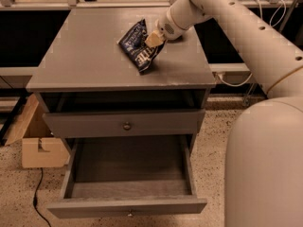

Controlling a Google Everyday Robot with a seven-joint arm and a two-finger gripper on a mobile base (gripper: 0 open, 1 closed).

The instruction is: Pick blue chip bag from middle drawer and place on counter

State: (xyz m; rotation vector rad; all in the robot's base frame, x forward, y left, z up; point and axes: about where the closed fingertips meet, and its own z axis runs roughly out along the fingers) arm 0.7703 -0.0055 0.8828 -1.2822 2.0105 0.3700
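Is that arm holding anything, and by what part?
The gripper, above the counter, is letting go of the blue chip bag at its upper right edge.

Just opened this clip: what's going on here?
The robot's single arm reaches over the cabinet from the right. Its end effector is letting go of the right edge of a dark navy-blue crinkly chip bag. The tilted bag's lower end appears to touch the flat grey counter top. Below, the wide grey middle drawer is pulled out and looks empty. The alike grey drawer above it is closed.
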